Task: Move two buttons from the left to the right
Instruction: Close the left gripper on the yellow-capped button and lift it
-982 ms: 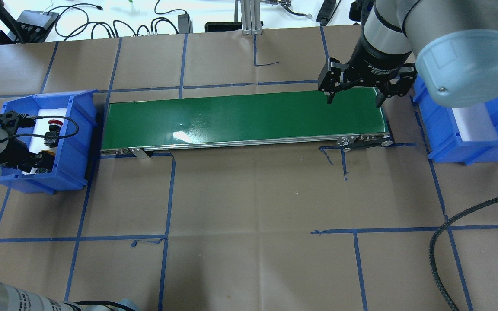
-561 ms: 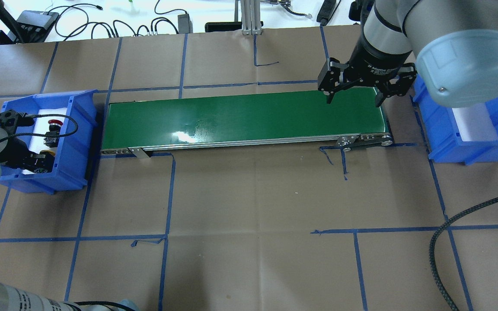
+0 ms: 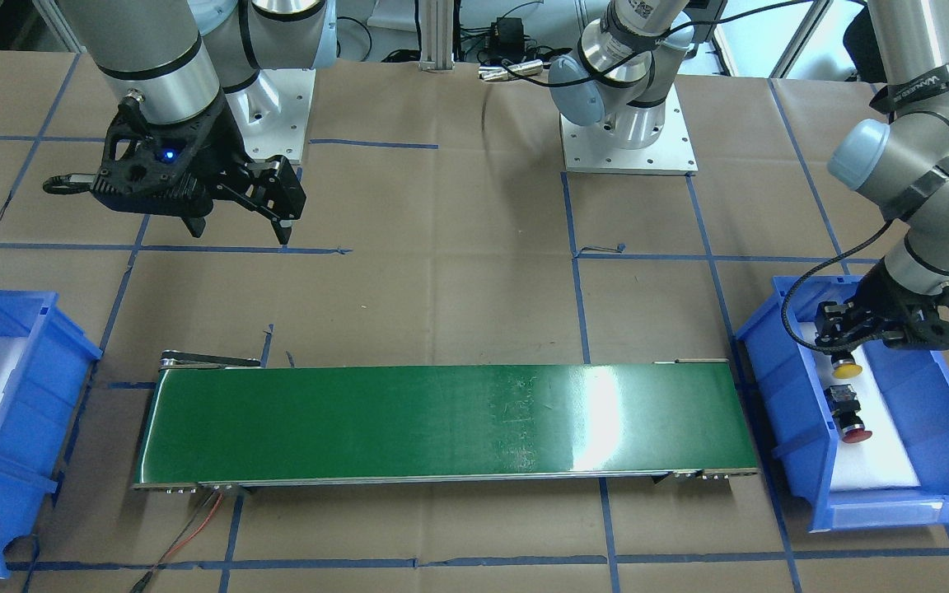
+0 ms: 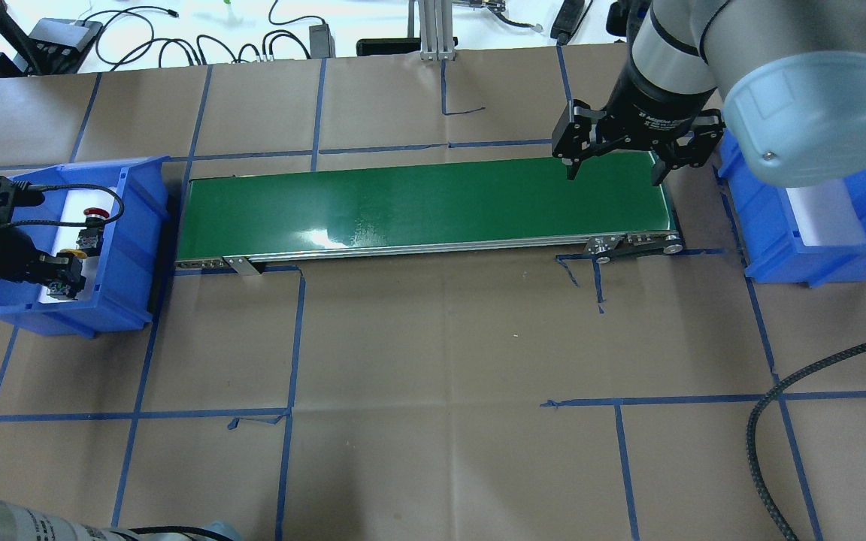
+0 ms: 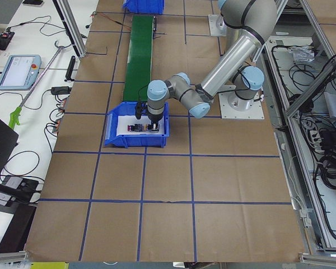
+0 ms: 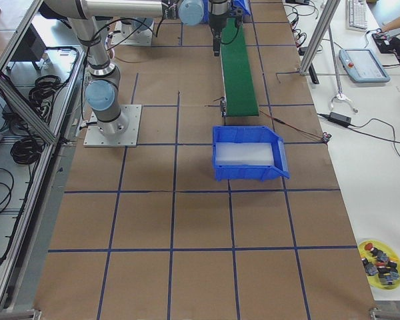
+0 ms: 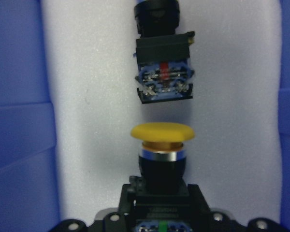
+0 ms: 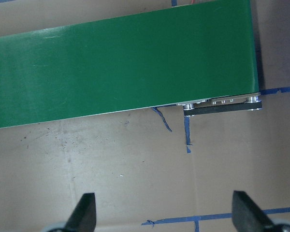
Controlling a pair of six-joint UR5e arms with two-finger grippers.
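The yellow-capped button (image 7: 162,133) is held on its side in my left gripper (image 3: 849,350), which is shut on its black body just above the white foam of the left blue bin (image 3: 779,395). In the overhead view the gripper (image 4: 65,274) sits at the bin's near end, with a sliver of yellow cap (image 4: 78,254) showing. The red-capped button (image 3: 849,416) lies on its side on the foam just beyond the yellow one (image 7: 163,77). My right gripper (image 4: 613,161) hovers open and holding nothing over the brown paper in front of the right end of the green conveyor belt (image 4: 425,207).
The right blue bin (image 4: 771,240), lined with white foam, stands just past the belt's right end. A black braided cable (image 4: 779,421) loops over the table's front right. Cables and boxes lie along the far edge, beyond the brown paper with its blue tape grid.
My left wrist and gripper have shifted slightly leftward in the overhead view, and the gripper has closed on the yellow button. The red button and my right gripper have stayed where they were.
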